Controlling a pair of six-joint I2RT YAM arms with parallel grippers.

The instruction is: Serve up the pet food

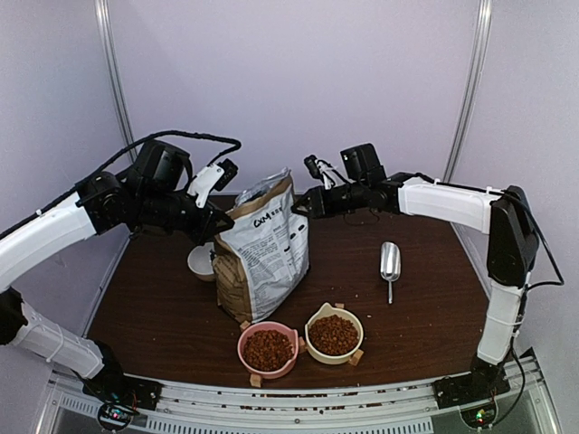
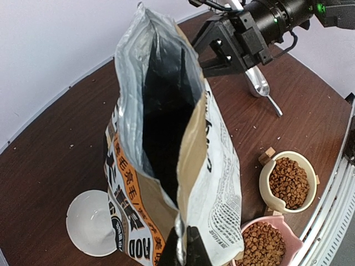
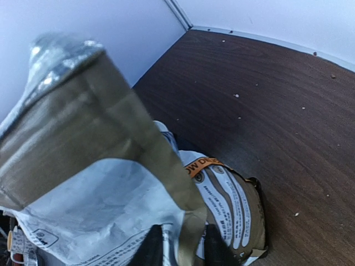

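pet food [image 1: 268, 348] lies as loose heaps of reddish-brown pellets in the pink bowl [image 1: 242, 349] and the cream bowl [image 1: 330, 359], side by side at the near edge of the table [image 1: 425, 316], in front of the bag [image 2: 211, 183].

my left gripper [image 2: 180, 252] is pressed tight on the near corner of the bag's open mouth, with the paper pinched between the fingers. my right gripper [image 3: 183, 249] sits at the opposite corner. its fingers [image 3: 151, 246] stand narrow on either side of the folded rim, and i cannot tell whether they already pinch it.

from there my left wrist angles down to the bag top, with the forearm running back to the left and the elbow raised. my right forearm lies nearly level above the table, reaching leftward from a tall, almost upright upper link at the right edge.

the bag stands upright between my two hands, its mouth gaping and the foil lining showing. a white bowl [image 1: 199, 262] sits just behind its left side. a metal scoop [image 1: 390, 262] lies on the table to the right, well apart from the bag.
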